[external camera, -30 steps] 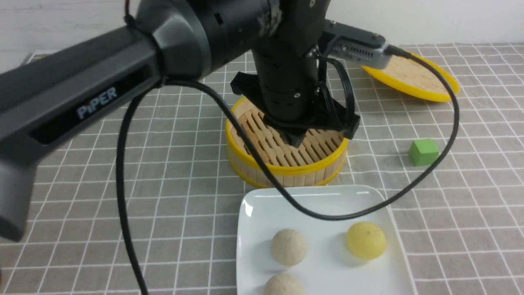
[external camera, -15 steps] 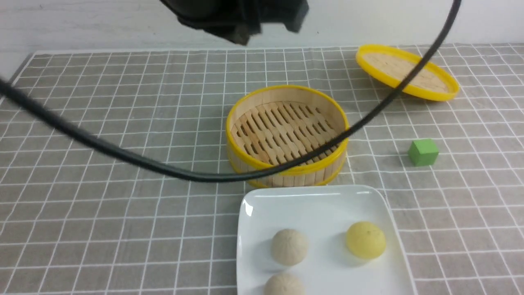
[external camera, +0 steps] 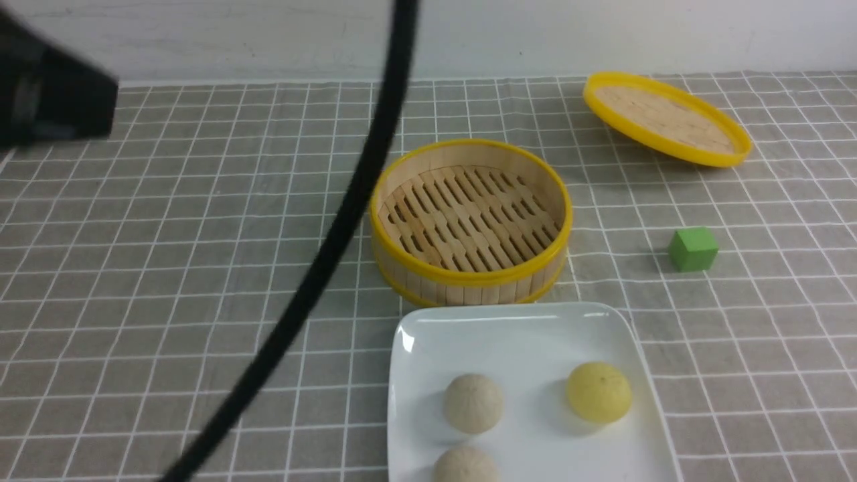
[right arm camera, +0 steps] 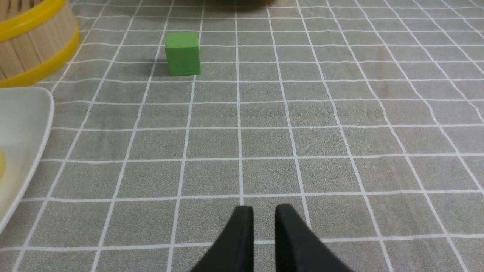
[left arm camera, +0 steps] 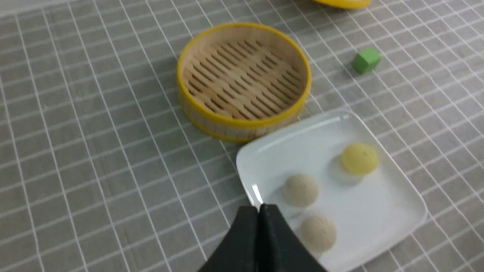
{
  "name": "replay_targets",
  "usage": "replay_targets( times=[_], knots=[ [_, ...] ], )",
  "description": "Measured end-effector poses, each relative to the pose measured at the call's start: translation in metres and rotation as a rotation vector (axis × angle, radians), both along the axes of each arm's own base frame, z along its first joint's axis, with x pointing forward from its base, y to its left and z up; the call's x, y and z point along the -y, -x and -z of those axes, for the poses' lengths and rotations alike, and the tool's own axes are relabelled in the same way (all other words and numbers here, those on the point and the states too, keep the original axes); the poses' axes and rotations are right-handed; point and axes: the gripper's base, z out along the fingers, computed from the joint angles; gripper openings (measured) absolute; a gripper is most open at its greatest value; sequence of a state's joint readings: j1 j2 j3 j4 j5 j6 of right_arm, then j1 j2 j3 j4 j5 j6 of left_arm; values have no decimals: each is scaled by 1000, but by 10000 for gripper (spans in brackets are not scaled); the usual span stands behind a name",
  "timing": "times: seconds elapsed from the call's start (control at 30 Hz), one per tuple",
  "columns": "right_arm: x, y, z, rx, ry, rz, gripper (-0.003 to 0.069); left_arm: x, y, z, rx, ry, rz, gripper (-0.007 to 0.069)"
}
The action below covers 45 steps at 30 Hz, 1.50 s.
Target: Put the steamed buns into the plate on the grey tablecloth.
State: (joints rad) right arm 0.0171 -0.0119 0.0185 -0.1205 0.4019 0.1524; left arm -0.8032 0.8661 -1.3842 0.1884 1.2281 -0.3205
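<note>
The white square plate [external camera: 529, 335] lies on the grey tablecloth [external camera: 167, 268] at the near centre. Three steamed buns rest in it: a beige one [external camera: 473, 402], another beige one [external camera: 465, 466] at the frame's bottom edge, and a yellow one [external camera: 598, 392]. The left wrist view shows the plate [left arm camera: 382, 211], both beige buns [left arm camera: 300, 190] [left arm camera: 318, 233] and the yellow bun [left arm camera: 359, 158]. My left gripper [left arm camera: 259, 207] is shut and empty, high up, well left of the plate. My right gripper [right arm camera: 263, 208] is part open and empty, low over bare cloth, right of the plate [right arm camera: 26, 124].
The round bamboo steamer [external camera: 471, 221] stands empty just behind the plate. Its lid [external camera: 666, 127] lies tilted at the back right. A green cube [external camera: 692, 248] sits right of the steamer. Part of my left arm [external camera: 53, 100] and its black cable [external camera: 335, 234] cross the left side.
My left arm has risen from over the steamer and swung away to the left, its cable sweeping across the view. The buns, plate and steamer have not moved.
</note>
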Motion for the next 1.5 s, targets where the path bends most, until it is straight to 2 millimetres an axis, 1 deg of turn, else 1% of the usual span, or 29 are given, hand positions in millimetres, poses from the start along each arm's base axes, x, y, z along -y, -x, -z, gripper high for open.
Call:
replay_targets(
  times=[0.03, 0.07, 0.13, 0.17, 0.2, 0.23, 0.27, 0.3, 0.33, 0.37, 0.4, 0.43, 0.47, 0.6, 0.7, 0.87, 0.97, 1.33, 1.4, 1.5],
  knots=[
    [0, 0, 0, 0, 0, 1, 116, -2, 3, 10, -9, 1, 6, 16],
    [0, 0, 0, 0, 0, 1, 116, -6, 8, 13, -3, 17, 12, 16],
    [0, 0, 0, 0, 0, 2, 118, -15, 20, 46, 48, 77, 41, 17],
    [0, 0, 0, 0, 0, 2, 118, -18, 23, 48, 61, 89, 43, 17],
    [0, 0, 0, 0, 0, 2, 121, -18, 25, 73, 110, 126, 62, 17],
    [0, 0, 0, 0, 0, 2, 121, -20, 27, 73, 116, 132, 62, 17],
    [0, 0, 0, 0, 0, 2, 122, -17, 25, 100, 165, 174, 80, 17],
    [0, 0, 0, 0, 0, 2, 123, -17, 25, 103, 170, 180, 82, 17],
    [0, 0, 0, 0, 0, 2, 126, -13, 24, 125, 215, 239, 96, 17],
    [0, 0, 0, 0, 0, 2, 127, -9, 22, 138, 236, 278, 104, 19],
    [0, 0, 0, 0, 0, 2, 128, -8, 21, 140, 237, 285, 105, 19],
    [0, 0, 0, 0, 0, 2, 129, -4, 20, 154, 262, 339, 116, 20],
    [0, 0, 0, 0, 0, 2, 132, -1, 18, 163, 275, 391, 122, 20],
    [0, 0, 0, 0, 0, 2, 135, 4, 18, 178, 322, 496, 147, 24],
    [0, 0, 0, 0, 0, 2, 140, 5, 18, 186, 318, 501, 151, 29],
    [0, 0, 0, 0, 0, 2, 146, 4, 18, 196, 281, 465, 142, 30],
    [0, 0, 0, 0, 0, 2, 150, 3, 17, 203, 227, 409, 124, 34],
    [0, 0, 0, 0, 0, 2, 165, 0, 17, 214, 169, 339, 95, 41],
    [0, 0, 0, 0, 0, 2, 168, -4, 16, 219, 184, 314, 76, 43],
    [0, 0, 0, 0, 0, 2, 173, -17, 20, 228, 229, 276, 22, 46]
  ],
)
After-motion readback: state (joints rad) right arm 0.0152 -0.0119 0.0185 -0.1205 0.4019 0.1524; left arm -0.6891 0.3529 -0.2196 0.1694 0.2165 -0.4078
